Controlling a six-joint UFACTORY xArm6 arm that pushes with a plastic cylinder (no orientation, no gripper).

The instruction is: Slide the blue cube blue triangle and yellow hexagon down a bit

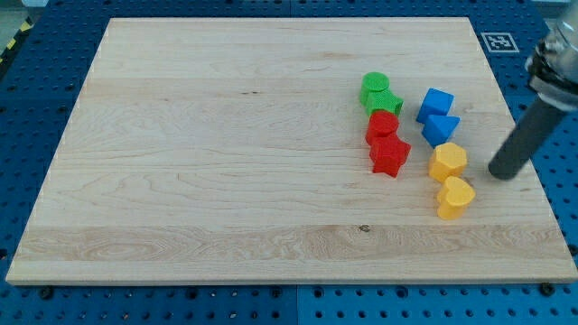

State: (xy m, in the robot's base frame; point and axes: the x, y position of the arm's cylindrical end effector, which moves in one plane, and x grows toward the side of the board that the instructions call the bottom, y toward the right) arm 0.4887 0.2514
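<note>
The blue cube sits at the board's right, with the blue triangle touching it just below. The yellow hexagon lies right below the triangle, and a yellow heart lies below the hexagon. My tip rests on the board to the right of the yellow hexagon, a short gap away, touching no block. The rod rises up and to the right out of the view.
Left of the blue blocks are a green cylinder and a green block, with a red block and a red star below them. The wooden board has its right edge close to my tip.
</note>
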